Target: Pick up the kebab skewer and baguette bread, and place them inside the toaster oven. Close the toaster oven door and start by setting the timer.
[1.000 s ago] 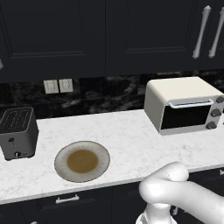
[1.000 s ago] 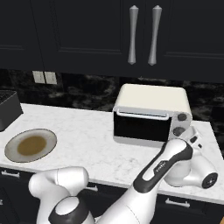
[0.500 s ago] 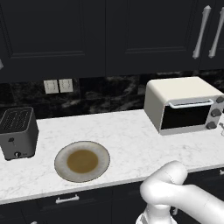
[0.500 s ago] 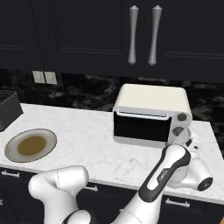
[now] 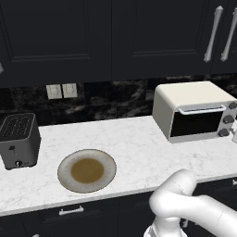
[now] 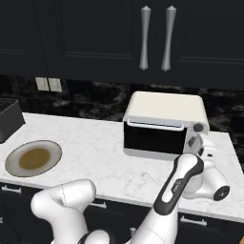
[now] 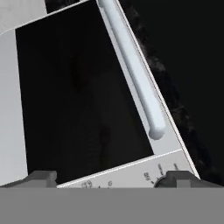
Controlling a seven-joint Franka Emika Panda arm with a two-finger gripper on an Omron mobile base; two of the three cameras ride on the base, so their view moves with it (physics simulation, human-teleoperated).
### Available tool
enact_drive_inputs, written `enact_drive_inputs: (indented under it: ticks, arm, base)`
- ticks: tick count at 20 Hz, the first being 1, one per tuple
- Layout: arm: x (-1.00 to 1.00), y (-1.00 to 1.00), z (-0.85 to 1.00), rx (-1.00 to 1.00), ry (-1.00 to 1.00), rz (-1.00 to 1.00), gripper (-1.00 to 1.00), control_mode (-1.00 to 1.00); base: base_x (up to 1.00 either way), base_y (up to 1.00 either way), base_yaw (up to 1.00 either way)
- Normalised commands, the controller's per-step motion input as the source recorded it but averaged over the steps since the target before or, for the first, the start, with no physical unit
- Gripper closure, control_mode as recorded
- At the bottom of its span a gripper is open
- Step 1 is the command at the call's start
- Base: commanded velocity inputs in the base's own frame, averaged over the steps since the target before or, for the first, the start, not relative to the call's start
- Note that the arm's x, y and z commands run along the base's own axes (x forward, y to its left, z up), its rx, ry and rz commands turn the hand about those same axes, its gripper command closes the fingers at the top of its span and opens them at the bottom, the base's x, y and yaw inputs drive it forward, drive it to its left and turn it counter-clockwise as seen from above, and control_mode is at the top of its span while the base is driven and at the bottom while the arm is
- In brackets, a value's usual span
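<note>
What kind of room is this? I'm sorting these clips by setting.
A rendered home kitchen, most likely: a marble-look counter under dark cabinets, with a cream toaster oven, a two-slot toaster and a plate on it.

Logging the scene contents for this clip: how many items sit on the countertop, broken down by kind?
Toaster oven, cream-white, door shut: 1
Two-slot toaster, dark grey: 1
Plate, round, brownish centre: 1
Total: 3
</note>
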Motion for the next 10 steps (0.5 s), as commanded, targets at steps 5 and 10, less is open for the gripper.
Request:
enact_drive_inputs:
  ticks: [5,10]
  arm:
    - [0.15,-0.03,-0.13,-0.15,-0.09,0.00,-1.00,-1.00]
    - [0.02,0.00,-0.12,-0.10,-0.10,-0.05,-1.00,-1.00]
  base:
    - [0.00,0.00,0.00]
    - [0.00,0.00,0.00]
